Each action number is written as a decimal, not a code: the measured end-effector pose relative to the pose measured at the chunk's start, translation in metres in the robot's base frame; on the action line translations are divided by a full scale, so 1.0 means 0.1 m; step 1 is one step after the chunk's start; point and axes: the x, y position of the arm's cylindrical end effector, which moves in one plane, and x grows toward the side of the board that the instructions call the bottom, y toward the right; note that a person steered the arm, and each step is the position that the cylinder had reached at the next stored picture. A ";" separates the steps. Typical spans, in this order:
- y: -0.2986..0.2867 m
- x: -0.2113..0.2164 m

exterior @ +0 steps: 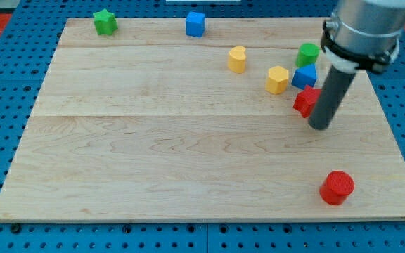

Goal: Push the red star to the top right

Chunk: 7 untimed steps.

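The red star (pixel 304 101) lies at the right side of the wooden board (pixel 153 154), partly hidden behind my rod. My tip (pixel 319 127) rests just below and to the right of the star, touching or nearly touching it. A blue block (pixel 303 76) sits directly above the star, and a green cylinder (pixel 307 53) above that. A yellow hexagon block (pixel 277 79) lies up and to the left of the star.
A yellow block (pixel 237 59) lies left of the cluster. A blue cube (pixel 195 23) and a green star (pixel 105 22) sit at the board's top edge. A red cylinder (pixel 337 187) stands near the bottom right.
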 end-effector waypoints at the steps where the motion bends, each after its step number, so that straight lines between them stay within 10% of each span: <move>1: -0.46 -0.51; 3: -0.84 -0.50; 5: 0.03 -0.16; 7: -0.27 -1.03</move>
